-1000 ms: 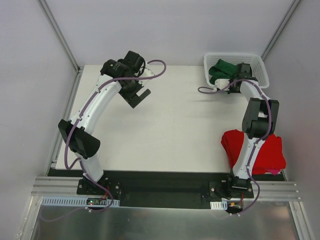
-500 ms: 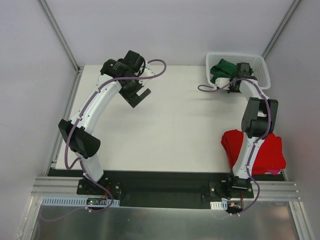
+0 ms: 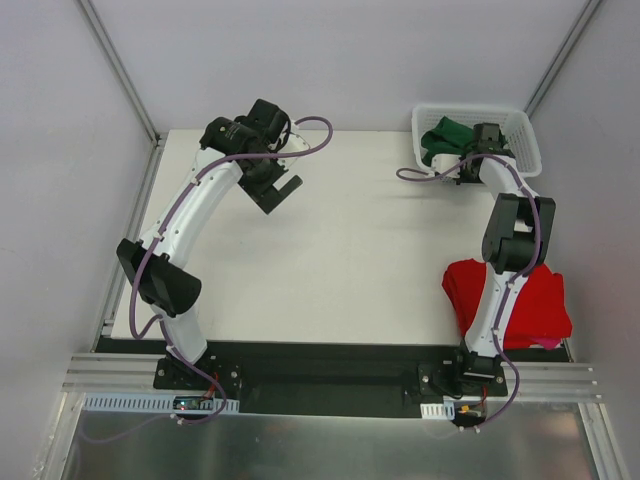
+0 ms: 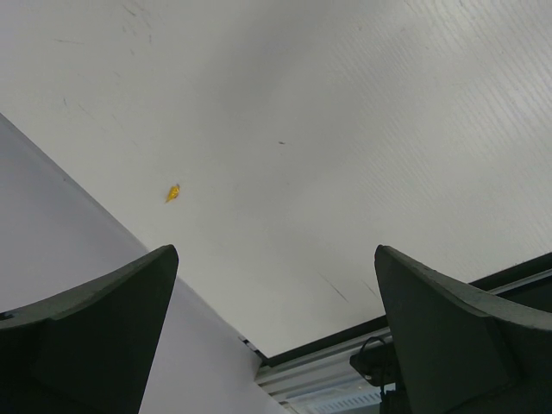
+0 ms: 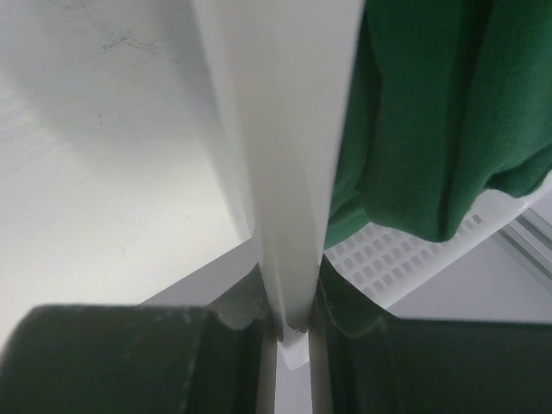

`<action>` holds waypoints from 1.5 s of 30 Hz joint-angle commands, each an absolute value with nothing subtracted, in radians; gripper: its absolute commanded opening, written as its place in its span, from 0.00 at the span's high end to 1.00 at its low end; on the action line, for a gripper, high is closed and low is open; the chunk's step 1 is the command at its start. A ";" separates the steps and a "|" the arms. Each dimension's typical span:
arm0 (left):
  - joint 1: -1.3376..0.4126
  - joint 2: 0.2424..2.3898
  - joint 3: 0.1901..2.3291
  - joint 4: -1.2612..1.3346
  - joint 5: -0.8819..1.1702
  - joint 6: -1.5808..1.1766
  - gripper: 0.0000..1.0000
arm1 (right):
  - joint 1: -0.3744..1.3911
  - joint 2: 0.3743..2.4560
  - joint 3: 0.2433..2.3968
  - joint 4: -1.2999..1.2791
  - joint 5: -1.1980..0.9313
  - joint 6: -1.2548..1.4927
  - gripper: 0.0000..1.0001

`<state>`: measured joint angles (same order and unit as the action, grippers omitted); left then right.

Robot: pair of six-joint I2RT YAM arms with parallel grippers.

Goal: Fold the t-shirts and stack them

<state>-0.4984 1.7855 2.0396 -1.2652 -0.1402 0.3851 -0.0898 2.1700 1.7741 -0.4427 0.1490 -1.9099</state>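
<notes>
On basket wall (image 5: 276, 155): right claw (image 5: 289, 323) clamped; green shirt (image 5: 431, 129) bunched inside; left claw (image 4: 276, 332) gaping.

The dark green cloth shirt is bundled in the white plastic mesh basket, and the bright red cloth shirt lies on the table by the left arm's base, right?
The bright red cloth shirt lies by the right arm's base, not the left; the top view shows it. The dark green cloth shirt is in the white plastic mesh basket.

White mesh basket (image 3: 525, 140) in far right corner, yellow speck (image 4: 172, 192) on white table (image 3: 380, 240)
</notes>
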 commanded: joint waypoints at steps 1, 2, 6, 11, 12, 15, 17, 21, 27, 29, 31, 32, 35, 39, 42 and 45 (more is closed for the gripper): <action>-0.512 1.798 2.075 -1.287 -0.161 0.394 0.01 | -0.117 2.191 1.804 -0.443 0.230 -1.870 0.73; -0.512 1.801 2.079 -1.287 -0.161 0.396 0.01 | -0.115 2.184 1.809 -0.457 0.218 -1.856 0.58; -0.512 1.801 2.079 -1.287 -0.163 0.396 0.01 | -0.104 2.129 1.816 -0.508 0.209 -1.778 0.04; -0.511 1.798 2.074 -1.287 -0.172 0.400 0.01 | -0.072 2.045 1.890 -0.604 0.180 -1.652 0.04; -0.512 1.798 2.072 -1.285 -0.170 0.402 0.01 | -0.060 2.025 1.913 -0.609 0.173 -1.620 0.04; -0.512 1.802 2.077 -1.287 -0.167 0.400 0.01 | -0.031 2.016 1.956 -0.607 0.152 -1.573 0.04; -0.514 1.807 2.083 -1.287 -0.166 0.400 0.01 | -0.018 2.022 2.006 -0.595 0.143 -1.540 0.04; -0.518 1.813 2.092 -1.287 -0.166 0.402 0.01 | -0.002 2.068 2.101 -0.561 0.141 -1.467 0.04; -0.522 1.819 2.100 -1.285 -0.173 0.400 0.01 | 0.021 2.167 2.141 -0.459 0.163 -1.226 0.22; -0.522 1.822 2.102 -1.285 -0.176 0.402 0.01 | 0.023 2.210 2.161 -0.460 0.186 -1.114 0.30; -0.523 1.824 2.102 -1.285 -0.183 0.406 0.01 | 0.026 2.233 2.164 -0.451 0.213 -1.047 0.30; -0.525 1.824 2.102 -1.287 -0.186 0.407 0.01 | 0.026 2.255 2.164 -0.446 0.218 -0.987 0.30; -0.528 1.825 2.100 -1.285 -0.190 0.408 0.01 | 0.026 2.284 2.166 -0.442 0.219 -0.892 0.30; -0.529 1.827 2.095 -1.287 -0.198 0.410 0.01 | 0.029 2.272 2.145 -0.404 0.221 -0.830 0.30; -0.531 1.830 2.095 -1.289 -0.206 0.413 0.01 | 0.038 2.243 2.093 -0.327 0.251 -0.865 0.29; -0.534 1.833 2.097 -1.287 -0.210 0.414 0.01 | 0.048 2.226 2.083 -0.282 0.278 -0.897 0.28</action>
<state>-0.5243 1.8328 2.0701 -1.2655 -0.1795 0.4049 0.0280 2.3104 2.0964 -0.3904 0.2283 -0.9112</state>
